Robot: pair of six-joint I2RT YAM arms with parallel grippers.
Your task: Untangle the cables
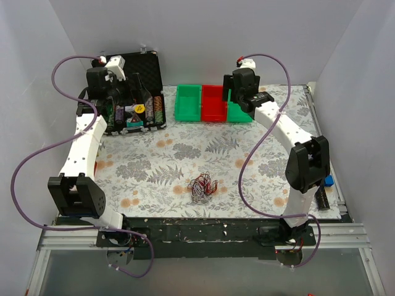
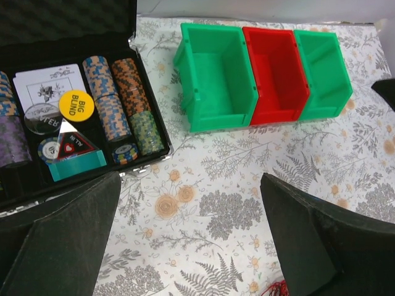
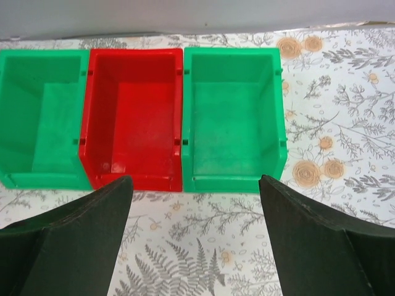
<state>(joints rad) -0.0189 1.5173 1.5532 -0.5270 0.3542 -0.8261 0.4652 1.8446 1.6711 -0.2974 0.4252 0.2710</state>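
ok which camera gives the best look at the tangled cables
The top external view: the whole tangle of cables shows there, uncovered. The left wrist view catches only a few red strands at its bottom edge; the right wrist view shows none of it.

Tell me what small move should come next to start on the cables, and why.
Probably swing the left tool back toward the near edge and down over the cables. It and the right tool hang open and empty at the far side, by the chip case and bins, while the tangle lies mid-table, barely showing at the bottom of the left wrist view.
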